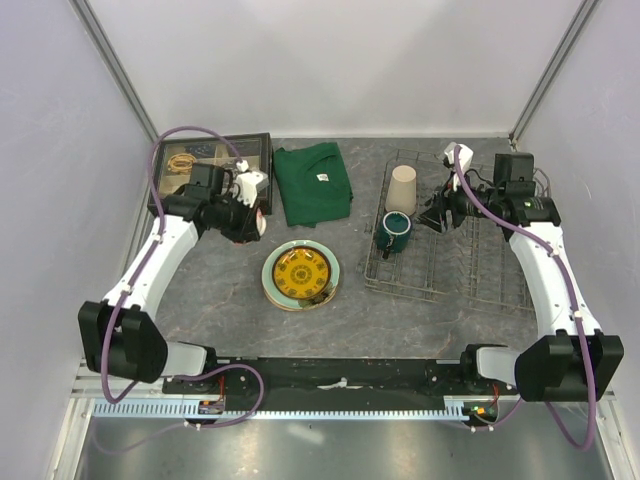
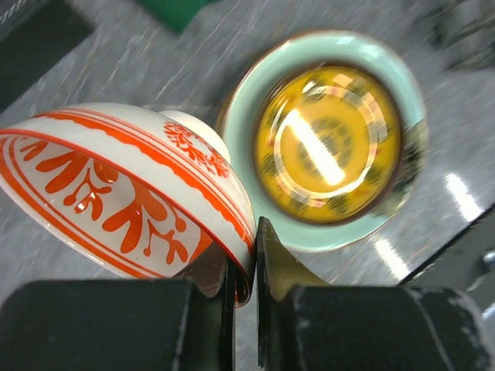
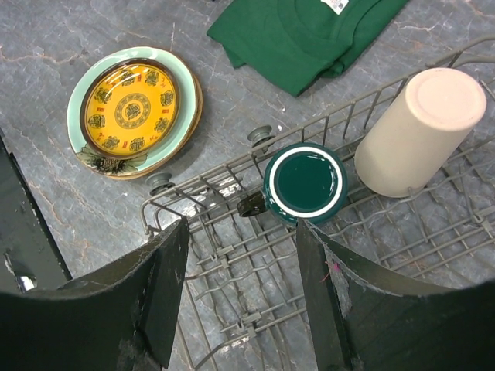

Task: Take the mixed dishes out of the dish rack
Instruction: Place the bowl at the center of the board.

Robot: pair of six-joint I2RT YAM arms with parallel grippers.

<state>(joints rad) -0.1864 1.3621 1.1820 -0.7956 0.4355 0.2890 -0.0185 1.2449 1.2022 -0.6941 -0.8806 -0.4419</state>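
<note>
Left claw is shut tight on the rim of the bowl. One finger is inside the rim and one is outside. The bowl is white with red leaves and red lines. It is tipped on its side, out of the rack, at the left part of the table. From the top view, this claw is just beside the black tray, at its near right corner.

Past the bowl lie the plates, in a pile on the table. The yellow plate is on top. It sits in the green plate. A tan edge of one more plate shows under them. The pile is between the two arms, left of the rack.

Right claw has its fingers wide apart and holds nothing. It hangs over the rack, just near the mug.

The mug is dark green with a white ring at its top. It stands in the rack by the left side. The tumbler stands in the rack too, just behind the mug, near the far left corner. Its pale flat end faces up.

A green cloth lies folded on the table, between the tray and the rack.
</note>
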